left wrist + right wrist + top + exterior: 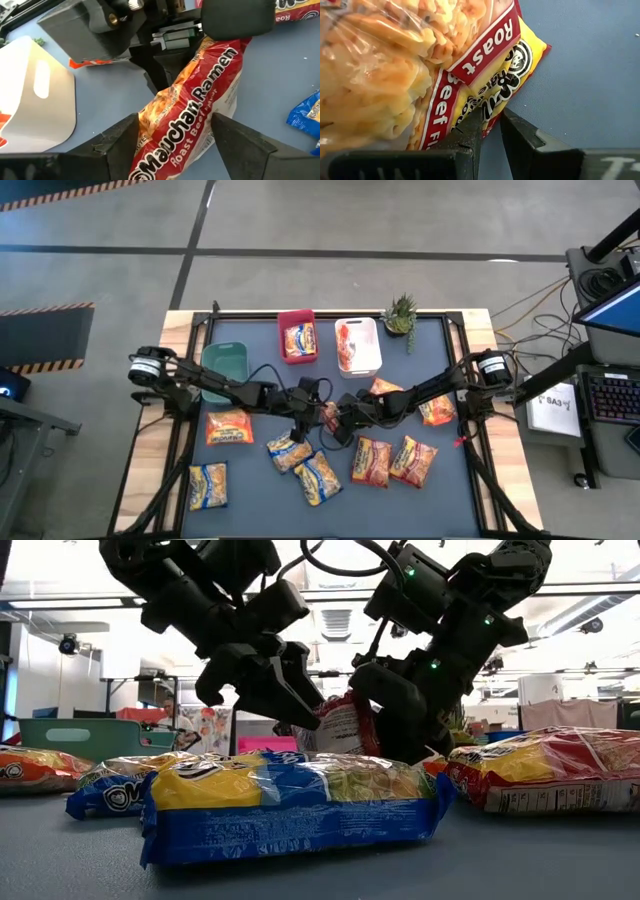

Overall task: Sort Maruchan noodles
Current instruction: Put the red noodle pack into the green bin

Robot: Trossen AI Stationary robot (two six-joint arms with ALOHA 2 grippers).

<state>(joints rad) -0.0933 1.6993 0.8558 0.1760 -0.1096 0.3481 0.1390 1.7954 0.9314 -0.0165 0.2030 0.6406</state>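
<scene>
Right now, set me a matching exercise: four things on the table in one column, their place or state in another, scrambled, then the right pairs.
Things:
1. red bin
2. green bin
3. roast beef packet
4. potted plant

Places or states:
A. pinched at one edge by the right pincer, with the left pincer's fingers either side of it
B. at the table's far right corner
C. holds one noodle packet
D. no packet visible inside, beside the left arm

Pairs: 1-C, 2-D, 3-A, 4-B
</scene>
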